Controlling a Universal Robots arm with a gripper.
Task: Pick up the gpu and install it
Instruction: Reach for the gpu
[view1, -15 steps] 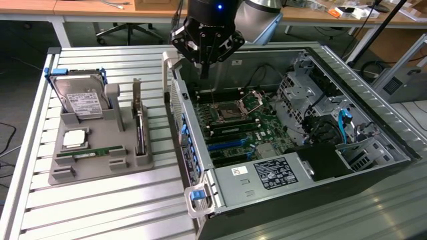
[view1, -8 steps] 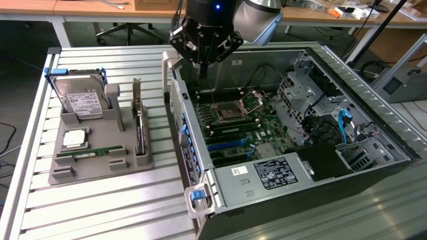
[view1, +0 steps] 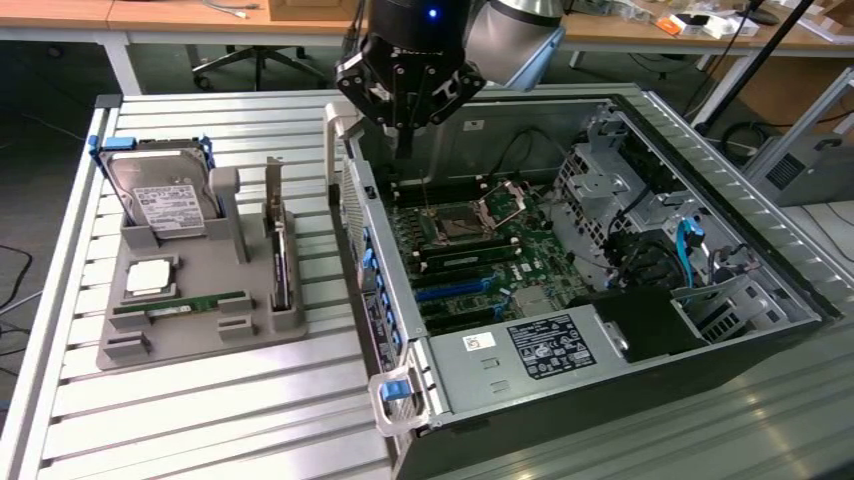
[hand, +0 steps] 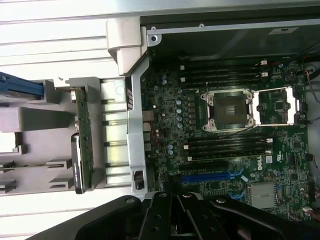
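The gpu (view1: 278, 250) is a thin dark card standing on edge in a slot of the grey holder (view1: 187, 335), with its silvery bracket strip pointing up. It lies towards the exterior view's left of the open computer case (view1: 747, 300). My gripper (view1: 403, 150) hangs shut and holding nothing above the case's rear corner, over the motherboard (view1: 467, 240), well apart from the gpu. In the wrist view the gpu (hand: 82, 135) appears edge-on in the holder, outside the case wall, and my gripper (hand: 175, 212) has its fingers together.
The holder also carries a silver hard drive (view1: 163, 200), a processor chip (view1: 147, 278) and a green memory stick (view1: 180, 303). Blue expansion slots (view1: 447, 290) lie on the motherboard. The case's metal rear wall (view1: 358, 220) stands between the holder and the motherboard.
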